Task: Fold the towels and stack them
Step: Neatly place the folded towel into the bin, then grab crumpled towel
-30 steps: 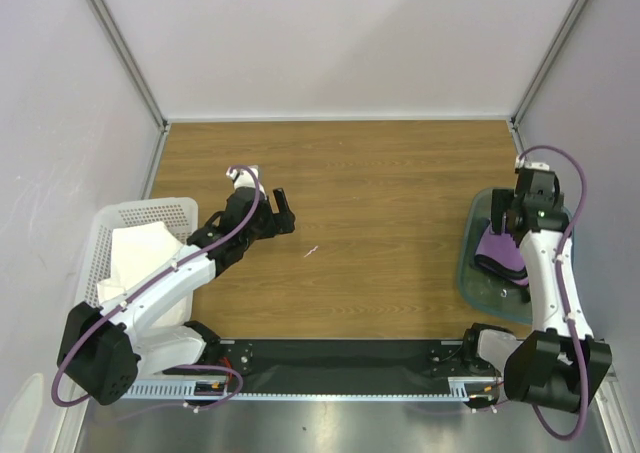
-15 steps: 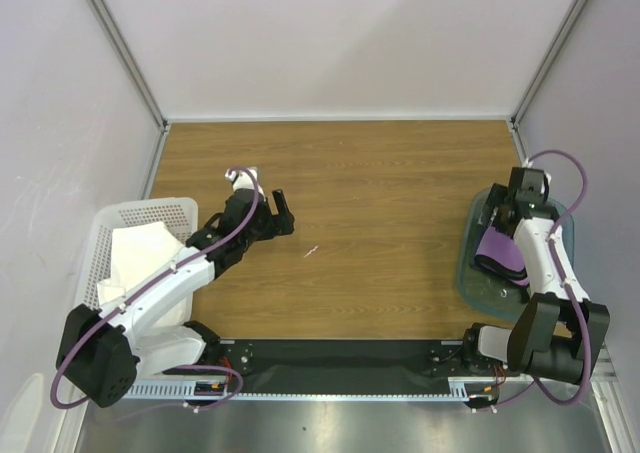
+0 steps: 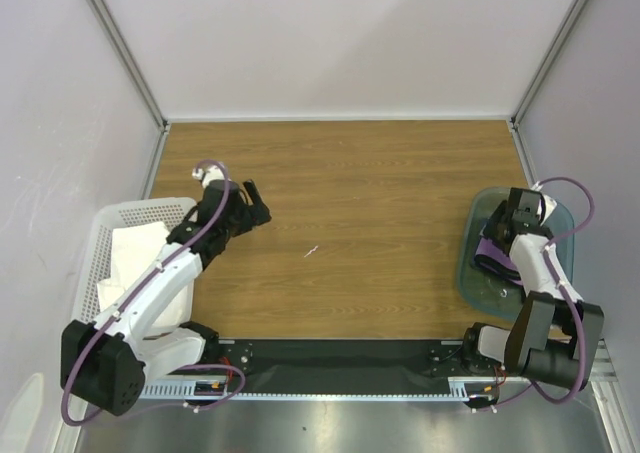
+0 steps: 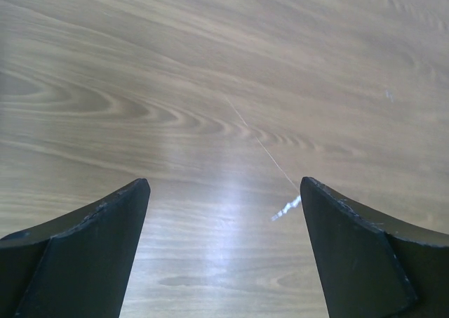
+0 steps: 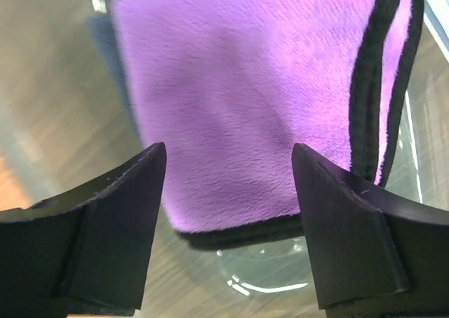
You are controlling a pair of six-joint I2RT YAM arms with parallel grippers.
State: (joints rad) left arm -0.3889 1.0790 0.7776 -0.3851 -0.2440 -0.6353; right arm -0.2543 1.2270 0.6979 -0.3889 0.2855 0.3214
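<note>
Hovering over the teal bin, the right claw has both fingers spread and nothing pinched; the purple towel lies directly beneath and ahead of it, inside the bin. The left claw is spread wide over bare table, gripping nothing. The white towel sits in the basket, behind that claw and to its left.

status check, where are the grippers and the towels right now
Left gripper open over bare table. Right gripper open over purple towel in teal bin. White towel in basket. Nothing seen blocking.
</note>
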